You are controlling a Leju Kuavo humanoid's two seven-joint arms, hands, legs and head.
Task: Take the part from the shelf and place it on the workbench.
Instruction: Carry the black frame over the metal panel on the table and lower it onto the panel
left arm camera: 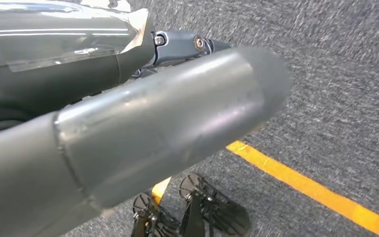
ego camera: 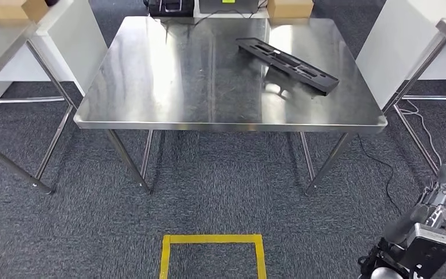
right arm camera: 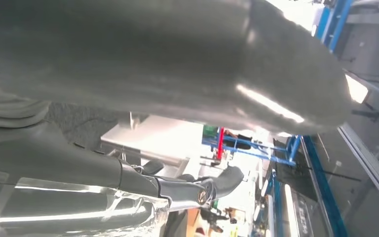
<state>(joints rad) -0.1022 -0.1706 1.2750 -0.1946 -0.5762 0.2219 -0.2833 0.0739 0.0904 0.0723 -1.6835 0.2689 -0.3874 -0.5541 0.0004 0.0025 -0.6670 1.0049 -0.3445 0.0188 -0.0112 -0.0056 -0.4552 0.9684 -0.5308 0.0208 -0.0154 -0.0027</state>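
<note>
On the far right of the steel workbench [ego camera: 151, 87], the black slotted part [ego camera: 288, 64] is lying flat while the right hand [ego camera: 435, 200] is hanging empty with fingers loosely apart, suggesting a clean retreat.

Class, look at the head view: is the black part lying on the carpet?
No, the black part lies on the steel workbench.

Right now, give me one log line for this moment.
part: flat on workbench, right rear | right hand: well above floor, holding nothing | left hand: holding nothing
</note>
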